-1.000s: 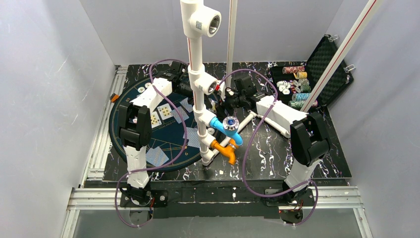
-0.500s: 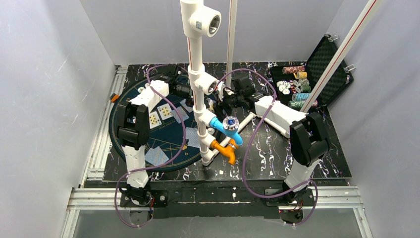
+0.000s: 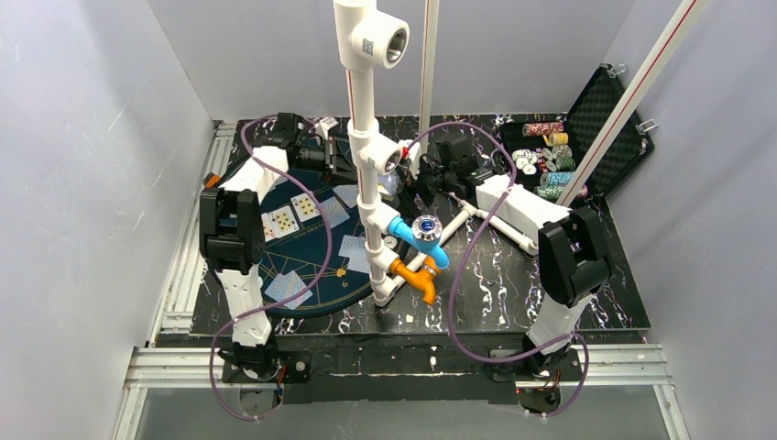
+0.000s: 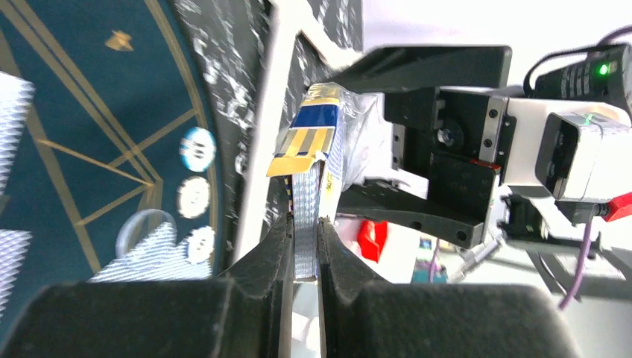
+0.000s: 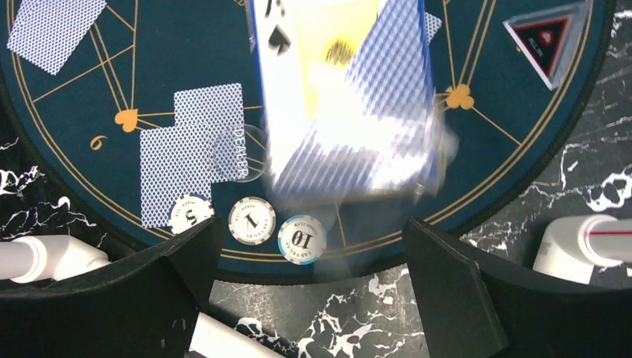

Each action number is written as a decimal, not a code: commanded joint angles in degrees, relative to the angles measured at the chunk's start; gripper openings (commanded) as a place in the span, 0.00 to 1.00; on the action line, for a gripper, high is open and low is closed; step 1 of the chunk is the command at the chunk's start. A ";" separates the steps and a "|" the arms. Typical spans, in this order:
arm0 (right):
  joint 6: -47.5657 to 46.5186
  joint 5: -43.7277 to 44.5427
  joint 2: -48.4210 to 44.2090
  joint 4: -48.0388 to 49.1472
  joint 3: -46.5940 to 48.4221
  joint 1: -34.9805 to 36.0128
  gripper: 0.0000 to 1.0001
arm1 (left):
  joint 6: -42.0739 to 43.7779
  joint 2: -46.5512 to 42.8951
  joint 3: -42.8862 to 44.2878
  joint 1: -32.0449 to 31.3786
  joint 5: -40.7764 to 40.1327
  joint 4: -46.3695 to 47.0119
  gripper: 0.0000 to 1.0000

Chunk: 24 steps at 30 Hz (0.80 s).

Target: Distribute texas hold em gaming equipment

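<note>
left hand [image 4: 304,225] clenched on the lower edge of a playing card [image 4: 303,200], whose top reaches into the card box [image 4: 313,127]; the card looks thin, bendy and slick, so pinch it flat by an edge; right hand [image 5: 309,233] spread wide, box loose between its jaws above the felt mat [image 5: 74,97].

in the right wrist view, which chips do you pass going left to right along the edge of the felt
chip marked 5 → chip marked 1 → blue-rimmed chip marked 10
</note>
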 commanded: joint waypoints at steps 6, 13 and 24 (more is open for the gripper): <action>0.84 0.30 -2.82 -1.78 2.16 -2.26 0.98 | -3.63 6.54 11.25 15.32 -12.29 7.09 0.00; -0.19 -0.18 -3.23 -4.04 1.43 -2.26 0.98 | -3.12 17.03 23.72 17.43 -19.15 5.64 0.00; -1.50 -0.05 -2.22 -7.28 2.98 -2.26 0.98 | -4.40 26.50 31.28 17.34 -21.02 2.46 0.02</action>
